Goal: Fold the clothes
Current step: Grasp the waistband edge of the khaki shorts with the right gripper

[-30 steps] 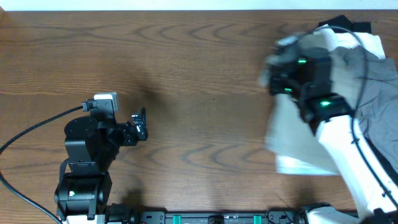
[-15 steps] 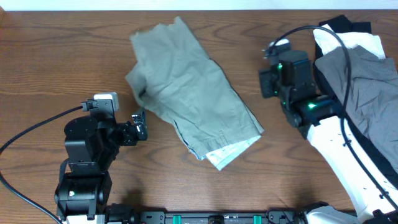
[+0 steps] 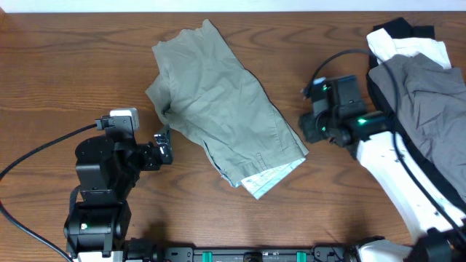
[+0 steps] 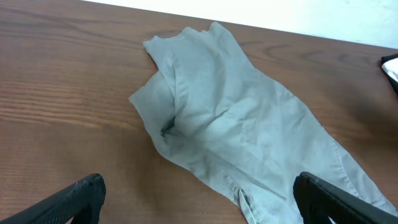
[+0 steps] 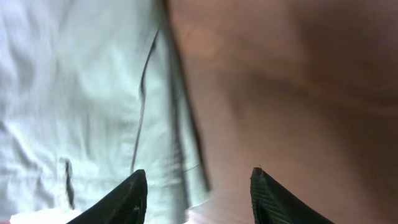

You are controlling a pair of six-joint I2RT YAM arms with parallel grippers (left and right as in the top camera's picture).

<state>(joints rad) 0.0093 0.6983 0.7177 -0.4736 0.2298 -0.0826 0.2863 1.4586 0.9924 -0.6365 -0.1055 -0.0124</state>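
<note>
Lying rumpled and unfolded at upper centre, khaki-green shorts (image 3: 218,116) await a first fold; left gripper (image 4: 199,190) and right gripper (image 5: 199,180) hover, jaws apart, empty

A pair of light khaki-green woven shorts (image 3: 218,109) lies loose and rumpled on the table (image 3: 73,58), not folded. It runs on a slant from the far left of centre down to the near right of centre. The far end tapers to a narrow corner. On the left side the cloth bunches into a deep, shadowed crease. At the near right end an edge is turned back and shows white pocket lining (image 3: 263,182).
</note>
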